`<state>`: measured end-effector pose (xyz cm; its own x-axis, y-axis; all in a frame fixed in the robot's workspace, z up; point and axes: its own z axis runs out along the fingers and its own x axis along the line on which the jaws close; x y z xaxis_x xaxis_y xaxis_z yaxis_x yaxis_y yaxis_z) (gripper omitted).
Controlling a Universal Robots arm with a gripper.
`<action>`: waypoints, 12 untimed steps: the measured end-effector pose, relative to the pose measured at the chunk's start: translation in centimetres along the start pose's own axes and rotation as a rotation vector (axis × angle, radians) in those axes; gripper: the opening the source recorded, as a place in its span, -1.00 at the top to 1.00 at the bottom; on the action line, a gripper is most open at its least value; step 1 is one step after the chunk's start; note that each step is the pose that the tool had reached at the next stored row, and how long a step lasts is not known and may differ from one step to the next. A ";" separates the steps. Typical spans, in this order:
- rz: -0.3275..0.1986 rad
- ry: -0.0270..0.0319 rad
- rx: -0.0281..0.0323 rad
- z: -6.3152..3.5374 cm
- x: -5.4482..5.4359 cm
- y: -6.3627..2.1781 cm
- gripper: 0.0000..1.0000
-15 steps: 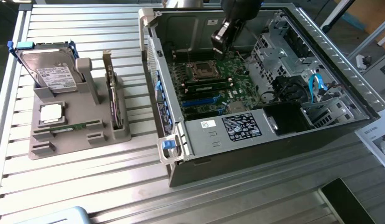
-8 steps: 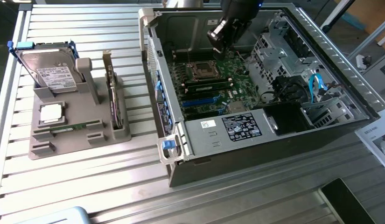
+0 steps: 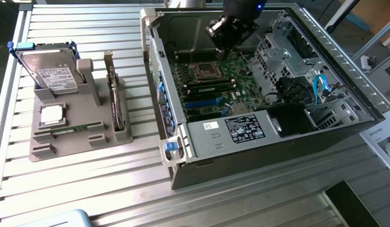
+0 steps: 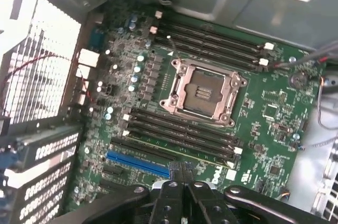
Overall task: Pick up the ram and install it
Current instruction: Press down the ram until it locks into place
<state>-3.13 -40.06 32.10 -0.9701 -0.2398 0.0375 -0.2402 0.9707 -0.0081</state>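
Wrist view: shut gripper (image 4: 182,182) over green (glossy) motherboard (image 4: 264,123).

Colours on the bench and in the case

The motherboard (image 4: 264,123) is green, with a blue slot (image 4: 138,164) and black memory slots (image 4: 179,131). The gripper (image 4: 182,195) is black. The hard drive (image 3: 51,71) is silver with a white label, in a grey holder (image 3: 81,130). A thin green ram (image 3: 73,128) lies there. The table (image 3: 87,189) is ribbed grey metal
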 end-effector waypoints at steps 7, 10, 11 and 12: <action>0.074 0.0006 -0.0028 0.01 0.0 0.00 0.79; 0.122 0.0010 -0.0045 0.01 0.0 0.00 0.79; 0.132 0.0011 -0.0050 0.02 0.0 0.00 0.79; 0.145 0.0012 -0.0055 0.02 0.0 0.00 0.79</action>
<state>-3.14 -40.06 32.08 -0.9946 -0.0965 0.0376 -0.0969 0.9953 -0.0081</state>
